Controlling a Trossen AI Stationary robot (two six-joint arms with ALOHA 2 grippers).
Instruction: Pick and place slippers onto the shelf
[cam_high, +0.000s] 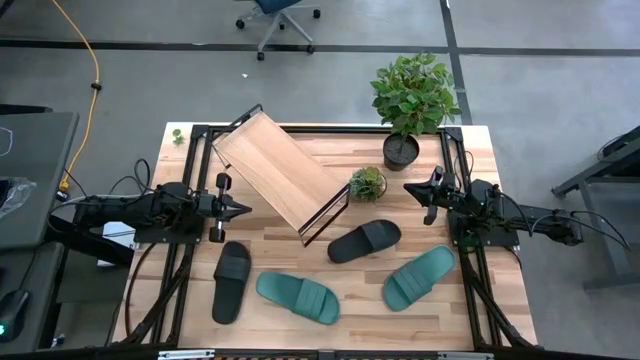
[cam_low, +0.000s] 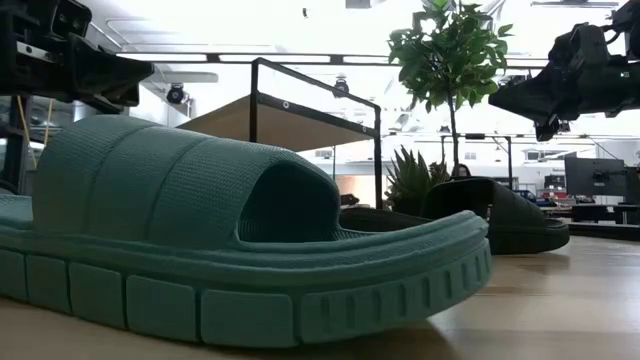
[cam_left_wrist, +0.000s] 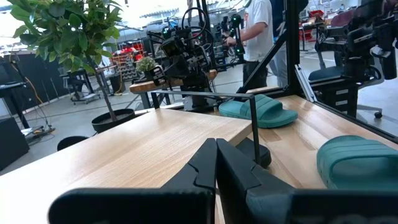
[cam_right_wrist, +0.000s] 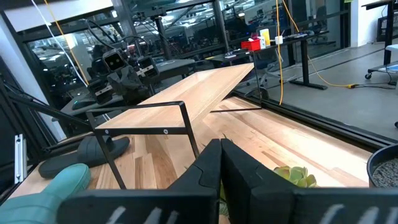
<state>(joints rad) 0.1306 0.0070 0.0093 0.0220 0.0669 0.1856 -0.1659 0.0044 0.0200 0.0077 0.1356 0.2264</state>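
While both claws hover shut and empty, slippers (cam_high: 297, 297) lie near, shelf (cam_high: 278, 167) between.

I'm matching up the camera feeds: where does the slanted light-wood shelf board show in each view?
High view: slanted light-wood shelf board upper centre, diagonal.
Low view: behind the teal slipper, centre-left.
Left wrist view: broad foreground.
Right wrist view: centre, rising away.
Shared landmark: its thin black wire frame.

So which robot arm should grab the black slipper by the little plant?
Probably the right: its gripper hovers closer to that black slipper than the left gripper, which waits beyond the shelf.
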